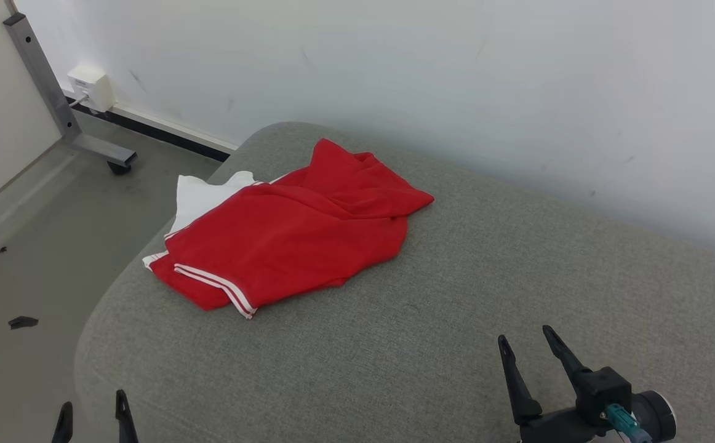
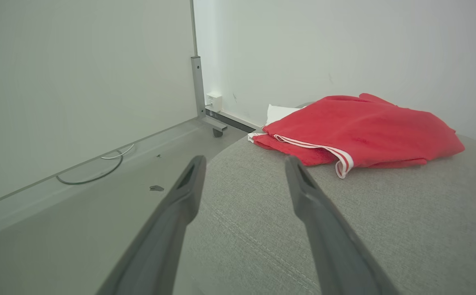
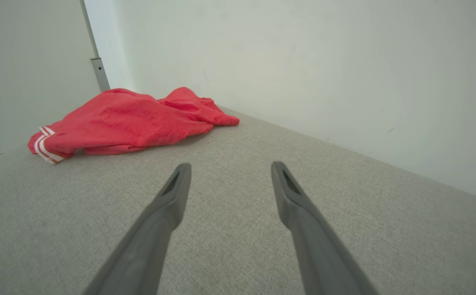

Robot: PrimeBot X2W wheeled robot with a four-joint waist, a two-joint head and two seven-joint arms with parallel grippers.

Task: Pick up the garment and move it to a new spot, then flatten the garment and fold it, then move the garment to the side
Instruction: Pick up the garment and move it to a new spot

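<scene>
A red garment [image 1: 296,227] with white stripes and a white part lies crumpled on the far left of a grey cushioned surface [image 1: 456,295]. The garment [image 2: 361,131] sits ahead and to the right in the left wrist view, and the garment [image 3: 131,121] lies far ahead to the left in the right wrist view. My left gripper [image 1: 91,409] stands open at the lower left, at the cushion's near edge. Over the near right of the cushion my right gripper [image 1: 527,341] is open too. Both are well short of the garment, with nothing between their fingers.
A white wall [image 1: 456,80] runs close behind the cushion. To the left the cushion drops to a grey floor [image 1: 31,246] with a metal frame leg on a castor [image 1: 117,165], a wall socket box [image 1: 91,88], a loose cable [image 2: 94,172] and small dark scraps [image 1: 23,322].
</scene>
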